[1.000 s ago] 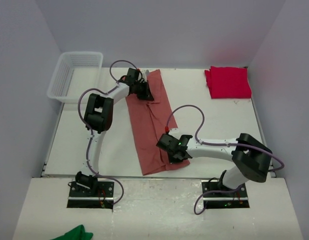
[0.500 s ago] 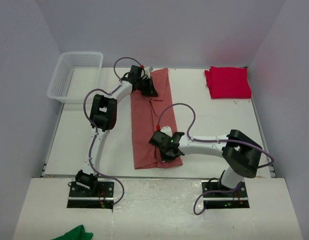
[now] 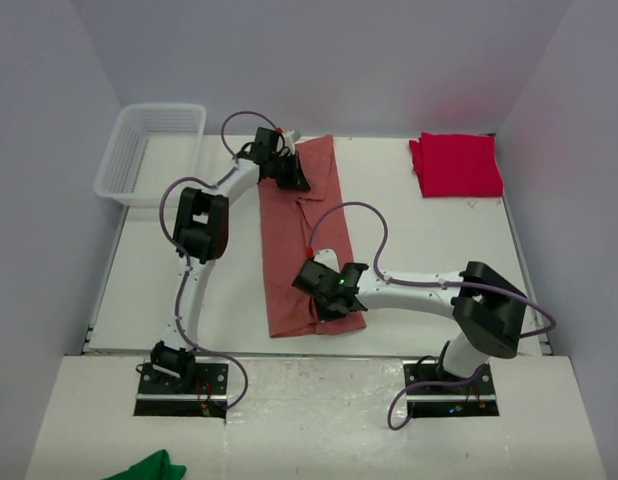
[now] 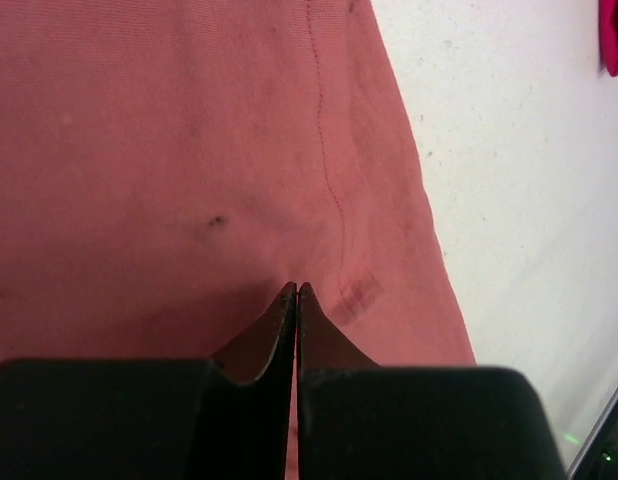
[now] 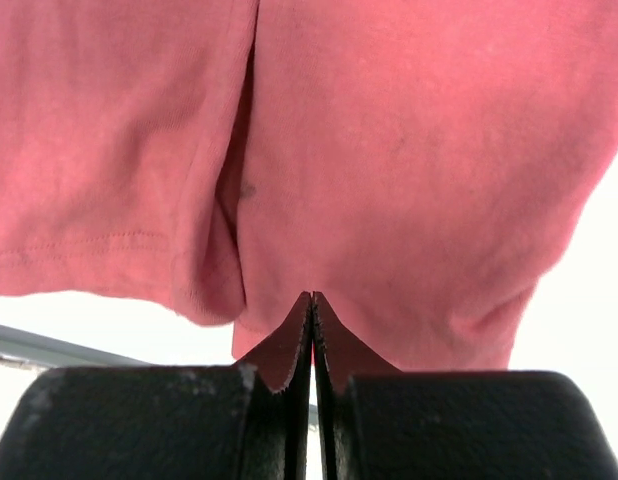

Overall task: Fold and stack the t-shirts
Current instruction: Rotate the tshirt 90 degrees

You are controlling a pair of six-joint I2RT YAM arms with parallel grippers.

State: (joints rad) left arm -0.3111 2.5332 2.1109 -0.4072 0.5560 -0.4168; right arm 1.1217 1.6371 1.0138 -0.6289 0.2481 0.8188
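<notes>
The green cloth [image 3: 149,467] is cut off by the overhead view's bottom edge, and the crimson t-shirt [image 4: 617,35] is only a sliver at the left wrist view's right edge. The salmon t-shirt [image 3: 284,250] runs off both wrist pictures — from above, the left gripper [image 3: 289,178] and right gripper [image 3: 331,305] hide its far corner and some cloth just above the near hem.

White table [image 3: 444,225], pale lavender walls [image 3: 339,60]
</notes>
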